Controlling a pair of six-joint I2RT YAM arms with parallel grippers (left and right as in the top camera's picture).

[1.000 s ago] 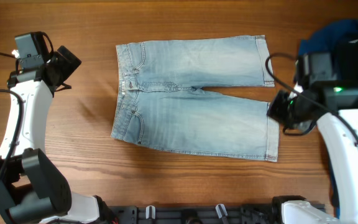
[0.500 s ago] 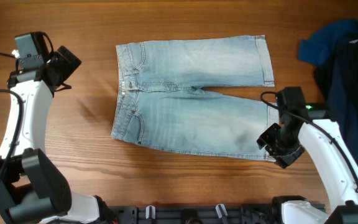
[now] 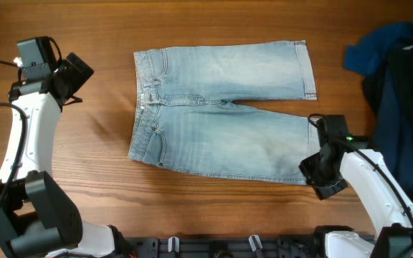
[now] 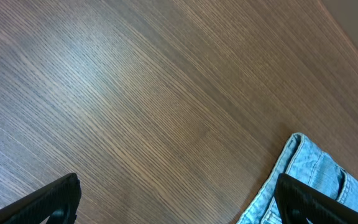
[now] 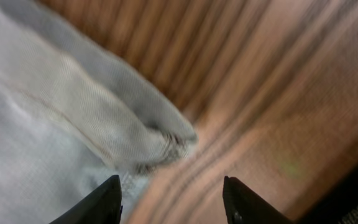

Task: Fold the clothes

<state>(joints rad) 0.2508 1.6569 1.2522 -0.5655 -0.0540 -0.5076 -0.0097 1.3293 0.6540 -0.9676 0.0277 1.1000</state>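
Note:
The light blue jeans (image 3: pixel 221 118) lie flat on the wooden table, waistband to the left and cuffs to the right. My right gripper (image 3: pixel 311 172) is open, low over the near leg's cuff corner. The right wrist view shows the hemmed cuff (image 5: pixel 92 118) just ahead of the open fingers (image 5: pixel 173 199), with nothing between them. My left gripper (image 3: pixel 77 79) is open and empty, left of the waistband. The left wrist view shows the jeans' corner (image 4: pixel 316 171) by the right finger of that gripper (image 4: pixel 179 202).
A dark blue garment (image 3: pixel 375 50) and a black garment (image 3: pixel 407 107) are heaped at the table's right edge, close behind my right arm. Bare wood (image 3: pixel 84 158) surrounds the jeans.
My right arm swung from beside the upper cuff down to the near leg's cuff corner and lowered onto it. The left arm has not moved.

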